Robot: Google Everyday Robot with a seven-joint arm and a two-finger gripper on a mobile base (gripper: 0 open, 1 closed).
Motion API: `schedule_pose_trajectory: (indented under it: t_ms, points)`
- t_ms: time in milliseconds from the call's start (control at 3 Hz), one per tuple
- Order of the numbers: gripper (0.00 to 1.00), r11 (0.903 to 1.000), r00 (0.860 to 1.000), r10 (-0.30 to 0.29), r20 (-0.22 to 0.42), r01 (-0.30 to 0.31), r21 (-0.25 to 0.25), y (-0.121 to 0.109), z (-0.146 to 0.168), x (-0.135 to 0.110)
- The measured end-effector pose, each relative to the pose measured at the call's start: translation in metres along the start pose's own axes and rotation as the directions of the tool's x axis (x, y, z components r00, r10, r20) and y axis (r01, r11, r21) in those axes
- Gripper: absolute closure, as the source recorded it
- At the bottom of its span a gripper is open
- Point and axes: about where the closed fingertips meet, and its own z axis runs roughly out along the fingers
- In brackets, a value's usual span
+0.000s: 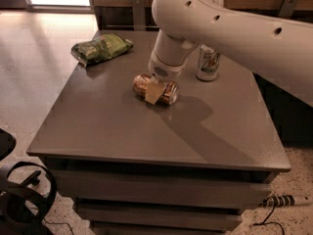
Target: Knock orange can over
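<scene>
orange can [168, 93]: on its side on the table [98, 126].
tool [154, 91]: right over the orange can; its opening cannot be told.
advice: rise straight up, without rolling it.

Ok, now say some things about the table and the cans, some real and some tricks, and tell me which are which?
1. The orange can lies on its side on the table. True.
2. The white-and-green can is tipped over too. False: it stands upright, behind and to the right of the orange can in the camera view.
3. The claw is down at the orange can, right against its middle. True.
4. The green bag sits at the front edge of the table. False: it lies at the far left corner, apart from both cans.
</scene>
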Motion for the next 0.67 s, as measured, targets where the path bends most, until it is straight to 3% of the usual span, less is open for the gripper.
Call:
schedule_pose_trajectory:
  t_ms: [333, 667]
  points:
    - [0.13, 1.0, 1.0, -0.001, 0.0, 0.001, 0.0, 0.0007, -0.0002, -0.0001]
    - [0.0, 1.0, 1.0, -0.003, -0.001, 0.003, 0.0, 0.0015, -0.0004, -0.0002]
